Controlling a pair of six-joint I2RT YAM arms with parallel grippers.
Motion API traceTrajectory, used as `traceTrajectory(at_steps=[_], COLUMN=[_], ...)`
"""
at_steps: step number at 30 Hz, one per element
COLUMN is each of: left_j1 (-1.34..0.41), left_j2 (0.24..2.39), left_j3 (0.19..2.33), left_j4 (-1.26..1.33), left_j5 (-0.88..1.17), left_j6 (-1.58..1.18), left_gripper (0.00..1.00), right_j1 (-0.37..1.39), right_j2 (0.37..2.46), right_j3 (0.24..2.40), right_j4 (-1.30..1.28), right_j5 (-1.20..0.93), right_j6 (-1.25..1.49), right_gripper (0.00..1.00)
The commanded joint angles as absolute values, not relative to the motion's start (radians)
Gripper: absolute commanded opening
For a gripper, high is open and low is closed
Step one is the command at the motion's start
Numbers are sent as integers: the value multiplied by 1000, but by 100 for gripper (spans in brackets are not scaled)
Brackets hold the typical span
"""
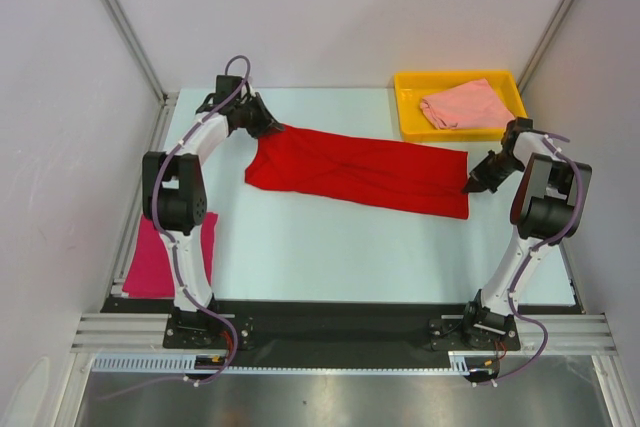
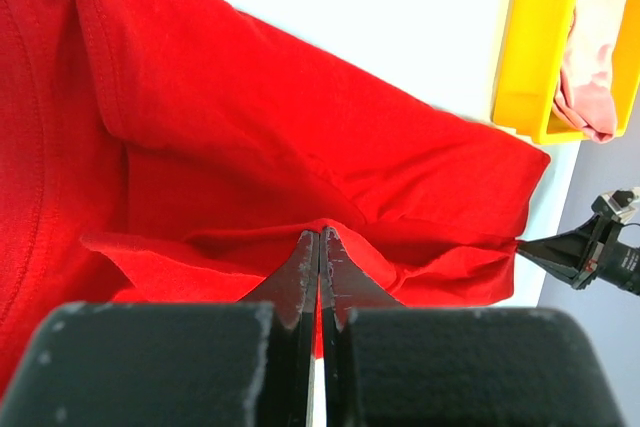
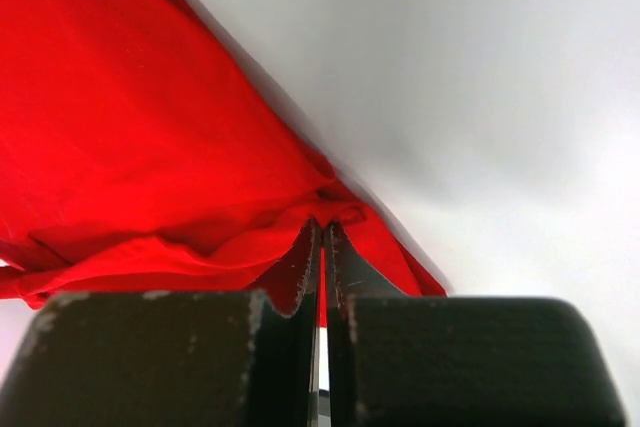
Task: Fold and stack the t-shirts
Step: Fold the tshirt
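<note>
**Top view.** One yellow tray stands on the table at its far right corner. It holds one crumpled salmon shirt.

There are three shirts.
- The salmon shirt lies inside the tray.
- The red shirt is drawn out in a long band just in front of the tray and runs away from it to the left.
- The magenta shirt lies flat, well apart from the tray, at the near left edge. The left arm partly hides it.

There are two grippers.
- The left gripper is closed on the end of the red shirt farthest from the tray.
- The right gripper is closed on the middle of the end edge nearest the tray, just in front of it.

The band is down at the table at its right end. Whether it rests on the table or hangs just above it at the left gripper cannot be told.

**Left wrist view.** One wall of the tray shows at upper right, with the salmon shirt bunched against it inside. The fingers of the left gripper are pressed together, with a fold of the red shirt clamped at their tips. The red cloth spreads from the fingers to a corner that stops just short of the tray. Below the tray, the right gripper meets the middle of the end edge with its tips on the cloth. Bare table lies between the shirt and the tray.

**Right wrist view.** The fingers of the right gripper are closed tight, with the hem of the red shirt nipped between their tips. The cloth rises up and to the left from them. The rest of the frame is the pale, blurred table.
</note>
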State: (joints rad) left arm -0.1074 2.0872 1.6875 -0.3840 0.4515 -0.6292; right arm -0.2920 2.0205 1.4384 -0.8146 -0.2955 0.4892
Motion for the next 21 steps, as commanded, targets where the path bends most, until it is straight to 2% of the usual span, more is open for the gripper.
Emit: traceTrajectory(at_steps=[1,21], left_j1=[-94,-87], left_j2=[2088,2132], left_j3=[1741,1764], left_j4=[-374,-359], left_j5=[446,460], left_j6=[-638,-644], left_gripper=[0,0], right_j1=[-308,-307], right_j2=[2032,2052], right_j3=[1485,1512], right_j4=[-824,-819], right_j5=[-284,-324], right_j6=[492,492], right_gripper=[0,4])
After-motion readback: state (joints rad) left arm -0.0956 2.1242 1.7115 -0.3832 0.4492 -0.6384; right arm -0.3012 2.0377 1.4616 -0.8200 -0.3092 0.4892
